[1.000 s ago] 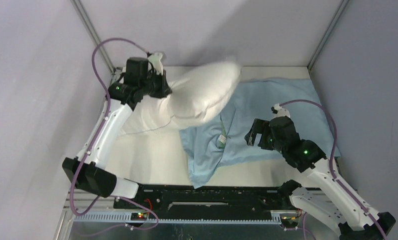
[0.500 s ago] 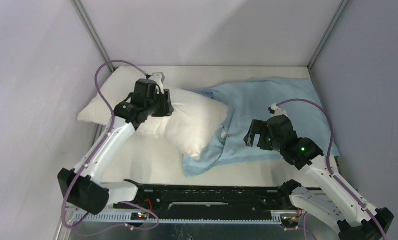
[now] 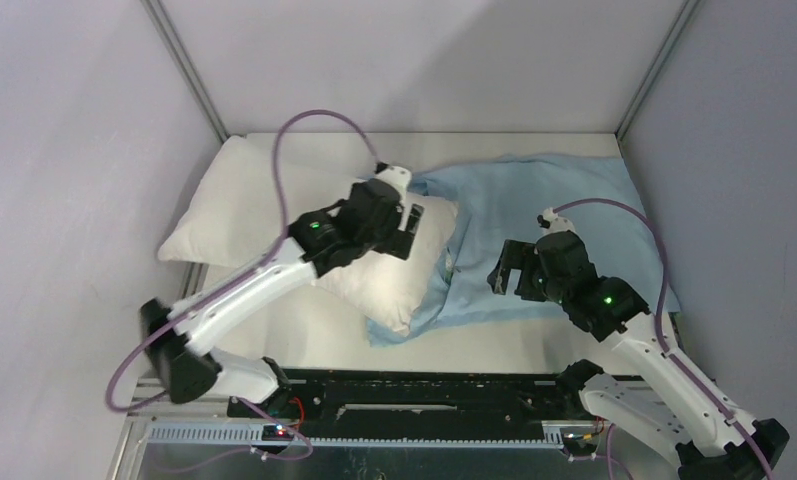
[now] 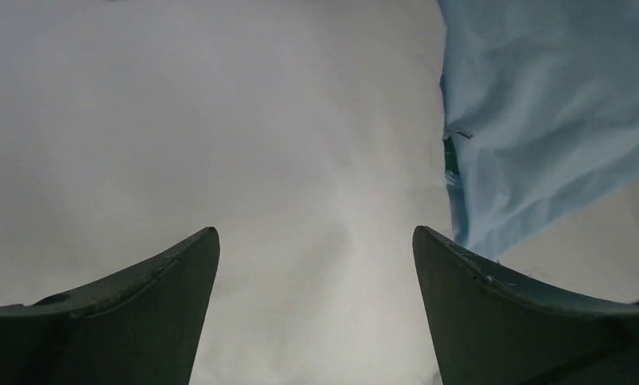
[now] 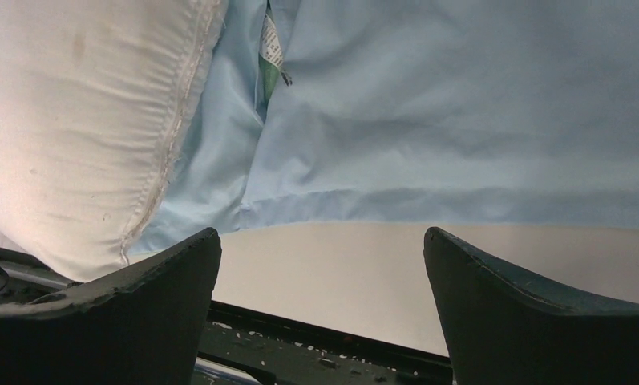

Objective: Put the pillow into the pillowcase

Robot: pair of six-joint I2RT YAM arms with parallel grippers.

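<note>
Pale table [image 3: 304, 335] inside a booth of plain grey walls [image 3: 74, 150], metal corner posts [image 3: 186, 70] at the back left and back right. Black rail along the near edge, arm bases bolted to it.

Pillow [image 3: 244, 215]: white, plump, lying flat across the left half of the table, one end by the left wall, the other end overlapping the left edge of the pillowcase [image 3: 554, 200]. Pillowcase: light blue face up, spread over the right half, rumpled along its near-left border. A small white-and-green tag [image 5: 269, 56] shows at a fold near the pillow's seam.

Left gripper [image 3: 406, 222]: directly above the pillow's right end, jaws spread wide. In the left wrist view both fingers [image 4: 139, 309] frame bare white pillow fabric [image 4: 260, 160] with nothing between them; holding nothing. The pillowcase edge [image 4: 540, 120] lies just off the right finger, to the upper right of that view. Whether the fingertips touch the pillow cannot be told.

Right gripper [image 3: 504, 268]: jaws spread wide, empty, poised over the near-left part of the pillowcase. In the right wrist view the blue cloth [image 5: 460, 120] fills the area ahead of the fingers [image 5: 139, 313]; the pillow's seamed end [image 5: 83, 120] sits ahead and to the left of the left finger; bare table shows between the fingers, just short of the cloth's hem.

The two grippers are near each other, the pillowcase's left border between them.
</note>
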